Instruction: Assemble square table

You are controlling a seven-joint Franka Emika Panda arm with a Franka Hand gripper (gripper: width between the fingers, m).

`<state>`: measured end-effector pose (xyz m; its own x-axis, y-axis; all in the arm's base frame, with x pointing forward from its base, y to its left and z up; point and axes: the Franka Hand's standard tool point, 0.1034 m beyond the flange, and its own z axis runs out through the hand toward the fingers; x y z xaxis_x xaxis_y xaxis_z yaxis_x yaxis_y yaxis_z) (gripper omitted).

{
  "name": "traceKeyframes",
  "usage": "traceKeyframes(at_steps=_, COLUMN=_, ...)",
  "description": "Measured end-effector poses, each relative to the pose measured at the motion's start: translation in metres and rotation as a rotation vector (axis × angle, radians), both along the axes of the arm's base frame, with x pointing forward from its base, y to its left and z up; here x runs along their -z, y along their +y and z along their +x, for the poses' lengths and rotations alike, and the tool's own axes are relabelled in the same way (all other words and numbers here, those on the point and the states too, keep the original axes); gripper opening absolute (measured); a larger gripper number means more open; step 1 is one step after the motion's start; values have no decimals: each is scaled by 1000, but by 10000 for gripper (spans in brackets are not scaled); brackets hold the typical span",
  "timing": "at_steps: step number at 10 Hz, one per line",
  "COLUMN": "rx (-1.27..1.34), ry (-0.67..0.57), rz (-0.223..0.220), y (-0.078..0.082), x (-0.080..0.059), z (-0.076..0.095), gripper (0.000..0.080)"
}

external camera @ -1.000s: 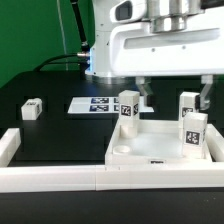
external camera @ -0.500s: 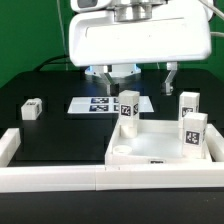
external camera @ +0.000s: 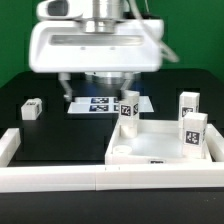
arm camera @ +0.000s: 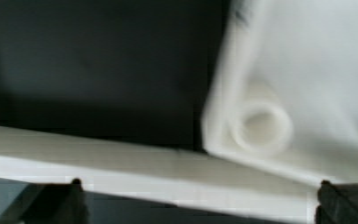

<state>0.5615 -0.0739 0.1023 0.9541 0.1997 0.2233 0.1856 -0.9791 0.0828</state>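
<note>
The white square tabletop (external camera: 150,150) lies at the exterior view's right, against the front rail. Three white tagged legs stand upright on it: one at its far left corner (external camera: 128,110), one at its far right corner (external camera: 188,103) and one on its right side (external camera: 193,131). A fourth leg (external camera: 31,109) lies loose on the black table at the left. My gripper (external camera: 100,86) hangs open and empty above the tabletop's near left corner, by the front rail. The wrist view shows the gripper (arm camera: 202,200) with both fingertips wide apart, a tabletop corner with a round socket (arm camera: 261,125), and nothing between the jaws.
The marker board (external camera: 100,104) lies flat behind the tabletop. Long white border rails run along the front (external camera: 60,180) and the left side (external camera: 8,148); a rail also crosses the wrist view (arm camera: 105,152). The table surface is black.
My gripper has moved steadily to the exterior view's left, from above the right-hand legs to above the tabletop's near left corner. The legs and tabletop have not moved.
</note>
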Motion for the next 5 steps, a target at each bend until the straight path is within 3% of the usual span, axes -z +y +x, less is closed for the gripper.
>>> traceKeyframes(at_steps=2, rx=4, ry=7, rz=-31, y=-47, x=8, z=-21, gripper=649)
traceKeyframes(at_steps=5, rx=20, ry=24, rz=-18, y=-41, x=9, z=-21, gripper=649)
